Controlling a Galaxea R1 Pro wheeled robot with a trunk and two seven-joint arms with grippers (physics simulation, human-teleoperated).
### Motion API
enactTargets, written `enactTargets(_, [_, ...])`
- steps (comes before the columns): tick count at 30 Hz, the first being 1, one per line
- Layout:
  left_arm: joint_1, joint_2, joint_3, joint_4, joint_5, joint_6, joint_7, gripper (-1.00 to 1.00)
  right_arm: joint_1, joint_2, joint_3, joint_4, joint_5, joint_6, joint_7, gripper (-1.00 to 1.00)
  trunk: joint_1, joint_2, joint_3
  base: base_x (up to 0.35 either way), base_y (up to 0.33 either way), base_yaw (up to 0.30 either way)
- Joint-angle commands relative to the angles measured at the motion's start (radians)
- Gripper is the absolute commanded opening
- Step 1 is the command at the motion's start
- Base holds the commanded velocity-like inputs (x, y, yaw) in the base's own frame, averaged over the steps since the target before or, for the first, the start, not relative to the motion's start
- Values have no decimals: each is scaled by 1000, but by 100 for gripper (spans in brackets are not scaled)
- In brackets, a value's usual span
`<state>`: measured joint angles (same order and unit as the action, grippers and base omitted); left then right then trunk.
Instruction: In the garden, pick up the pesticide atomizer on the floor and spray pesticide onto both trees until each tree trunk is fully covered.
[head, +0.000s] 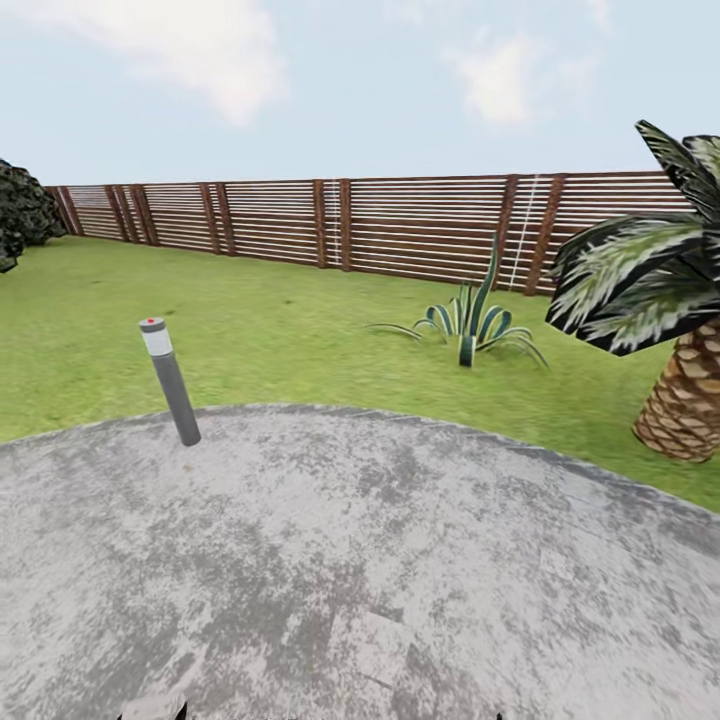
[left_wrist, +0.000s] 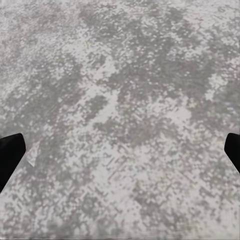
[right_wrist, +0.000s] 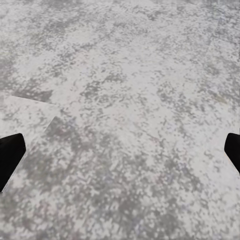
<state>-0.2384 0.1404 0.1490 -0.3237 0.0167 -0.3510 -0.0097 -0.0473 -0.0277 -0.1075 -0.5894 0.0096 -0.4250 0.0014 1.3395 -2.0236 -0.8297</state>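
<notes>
I face the garden's lawn (head: 280, 330) from the mottled grey concrete floor (head: 350, 560), whose curved edge meets the grass. The pesticide atomizer is out of view. In the left wrist view my left gripper (left_wrist: 120, 155) is open over bare floor (left_wrist: 125, 100), one black fingertip (left_wrist: 10, 155) at each side of the picture and nothing between them. In the right wrist view my right gripper (right_wrist: 120, 155) is likewise open above the floor (right_wrist: 130, 90), its dark fingertips (right_wrist: 10, 152) wide apart and empty.
A short grey lamp post (head: 171, 380) with a white band stands at the paving's far left edge. A spiky agave (head: 468, 325) grows on the grass, a short palm (head: 680, 330) stands at the right. A brown slat fence (head: 350, 225) closes the back; a dark shrub (head: 20, 210) sits far left.
</notes>
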Motion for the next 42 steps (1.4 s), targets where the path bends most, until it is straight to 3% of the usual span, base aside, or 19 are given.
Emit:
enactTargets(1, [-1, 0, 1, 1, 2, -3, -1, 100, 0, 0, -1, 0, 1, -3, 0, 100, 0, 0, -1, 0, 0, 279])
enactTargets(22, [-1, -1, 1, 2, 2, -3, -1, 100, 0, 1, -1, 0, 1, -3, 0, 100, 0, 0, -1, 5, 0, 279])
enactTargets(42, [-1, 0, 1, 2, 2, -3, -1, 100, 0, 2, -1, 0, 1, -3, 0, 100, 0, 0, -1, 206, -163, 280])
